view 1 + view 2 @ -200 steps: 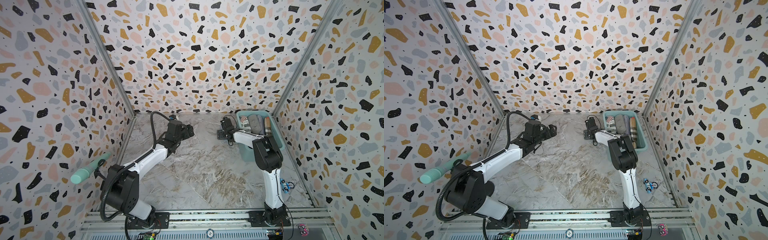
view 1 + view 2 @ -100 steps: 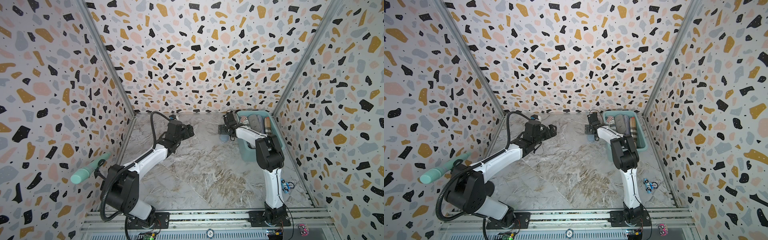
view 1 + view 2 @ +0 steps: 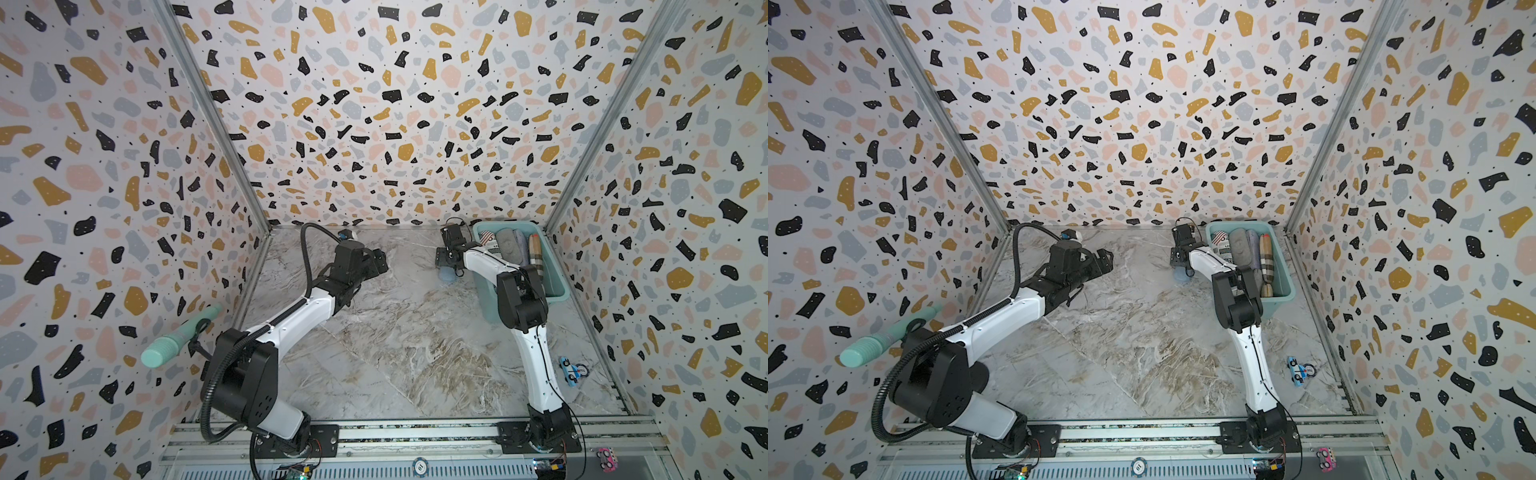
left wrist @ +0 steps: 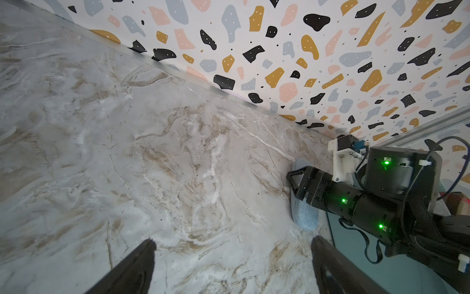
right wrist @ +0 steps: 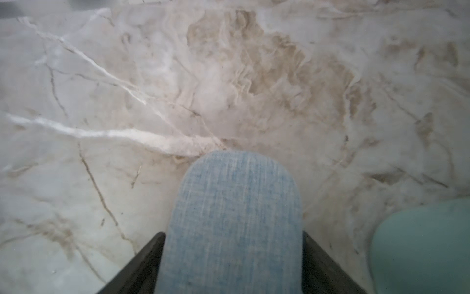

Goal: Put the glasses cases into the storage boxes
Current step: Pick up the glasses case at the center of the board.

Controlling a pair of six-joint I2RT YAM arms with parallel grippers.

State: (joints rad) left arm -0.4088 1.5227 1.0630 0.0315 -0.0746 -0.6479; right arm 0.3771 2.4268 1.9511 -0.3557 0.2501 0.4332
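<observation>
Though wider before, pincer (image 5: 232,235) astride case (image 5: 236,203).

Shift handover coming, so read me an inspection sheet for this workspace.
Surface: marble-look table, no spills seen.
Job's things: blue case on table beside teal tub; several cases inside.
Clutter: toy car at right edge; pink toy on front rail; mint cylinder mounted left.
Grippers: left gripper open, empty; right gripper fingers flank blue case, grip unclear.
Cables: black hose loops over left arm; thin cable along right arm.
Surroundings: terrazzo-print walls on three sides.
</observation>
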